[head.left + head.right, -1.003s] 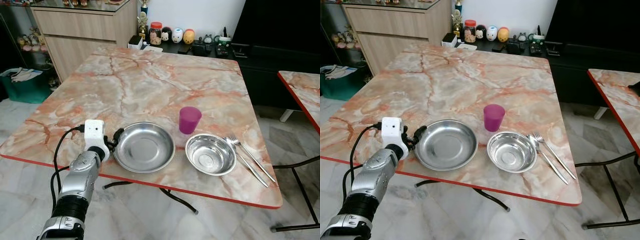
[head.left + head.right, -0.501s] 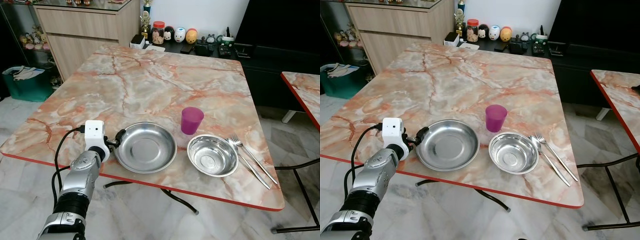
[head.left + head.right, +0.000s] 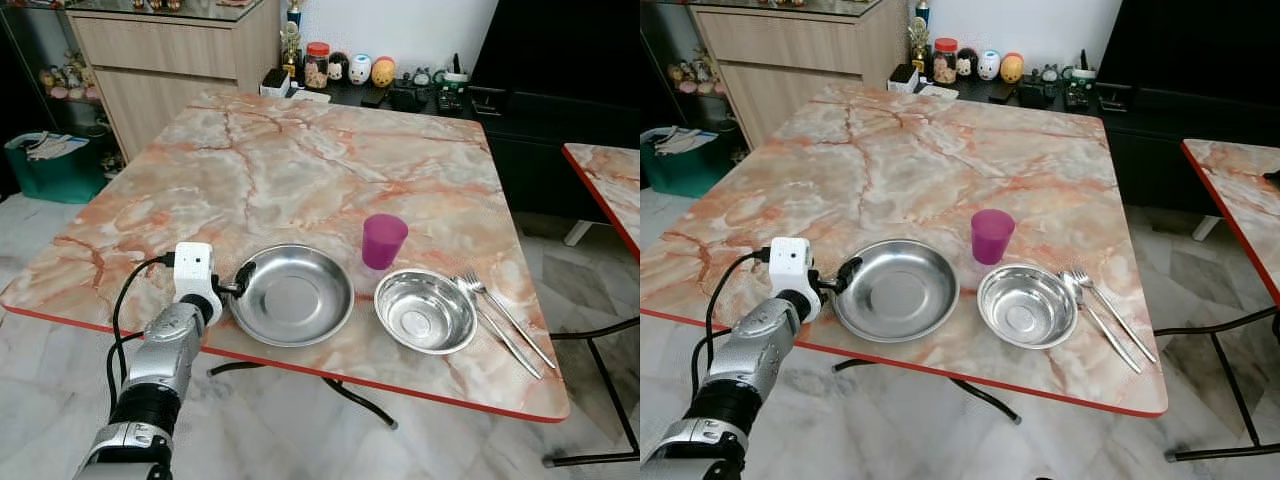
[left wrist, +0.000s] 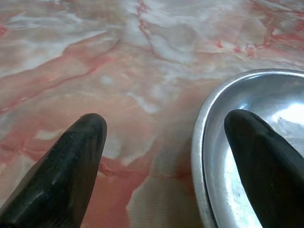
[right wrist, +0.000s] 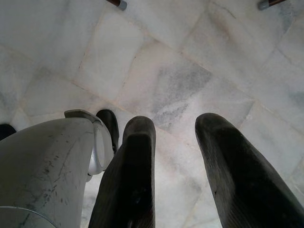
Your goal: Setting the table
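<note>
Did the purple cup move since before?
No. The purple cup sits just behind the gap between the plate and the bowl, as before; the camera shifted.

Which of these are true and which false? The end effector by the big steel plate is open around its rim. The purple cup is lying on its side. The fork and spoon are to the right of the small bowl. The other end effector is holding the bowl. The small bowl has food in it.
1. The left end effector is open, one finger inside the steel plate and one outside its rim: true.
2. The purple cup lies on its side: false, it stands upright.
3. The fork and spoon lie right of the small bowl: true.
4. The right end effector holds the bowl: false, it hangs open over the floor.
5. The bowl holds food: false, it looks empty.
</note>
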